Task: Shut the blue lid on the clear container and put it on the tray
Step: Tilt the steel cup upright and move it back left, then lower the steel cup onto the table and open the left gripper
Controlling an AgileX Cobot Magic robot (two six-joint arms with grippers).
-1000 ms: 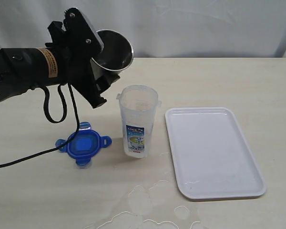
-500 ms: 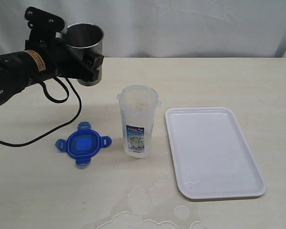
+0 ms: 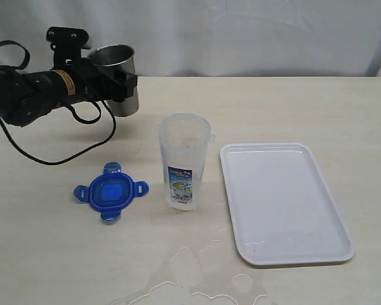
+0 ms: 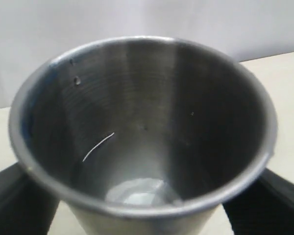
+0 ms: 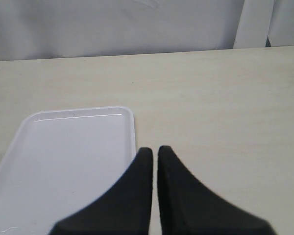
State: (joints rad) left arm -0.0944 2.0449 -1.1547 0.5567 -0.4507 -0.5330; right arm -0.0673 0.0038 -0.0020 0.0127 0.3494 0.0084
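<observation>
Table [image 3: 317, 108]: pale beige top, white curtain [image 3: 241, 32] behind its far edge.

Clear container [image 3: 184, 162] stands upright near the middle, top open. Blue lid [image 3: 111, 192] lies flat near it, toward the left edge, not touching. White tray [image 3: 282, 200] lies flat on the right half, just beside the container, apart from it.

Thin patches of water [image 3: 190, 267] lie along the near edge, close to the tray's near corner.

We find the cup [image 3: 116, 75] upright between the left fingers [image 4: 17, 205], toward the far left of the desk [image 3: 305, 101]. Nearer the camera than these fingers, the lid [image 3: 110, 192] lies flat on the desk. The container [image 3: 183, 162] stands just beside it, to its right. The tray [image 3: 286, 203] lies right of the container, apart from it, and ahead of the right fingers [image 5: 132, 196]. A puddle [image 3: 187, 264] spreads before the container.
</observation>
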